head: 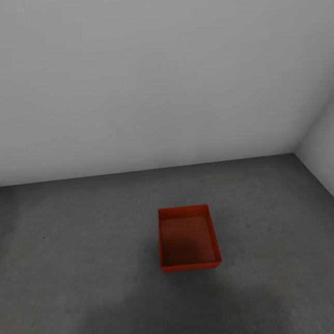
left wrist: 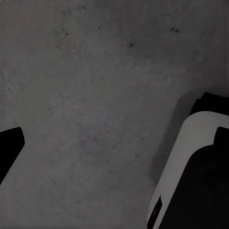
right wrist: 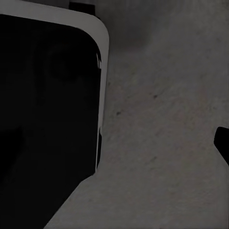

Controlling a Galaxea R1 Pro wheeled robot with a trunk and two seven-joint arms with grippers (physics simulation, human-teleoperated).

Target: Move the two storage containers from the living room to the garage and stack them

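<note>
The floor (right wrist: 162,124) is seen as dark grey, matt concrete, speckled with small darker flecks and faint mottling. A large part of the robot's body (right wrist: 47,119) is seen above the floor: a broad black panel bordered by a pale grey-white rim with a rounded corner. A soft, darker shadow is cast on the floor just beside that rounded corner. A small black block is seen touching the rim's outer edge near the corner. Well apart from the body, across the bare concrete, a black fingertip (right wrist: 223,143) of the right tool is seen at the picture's edge; the state of the tool cannot be judged from it.
</note>
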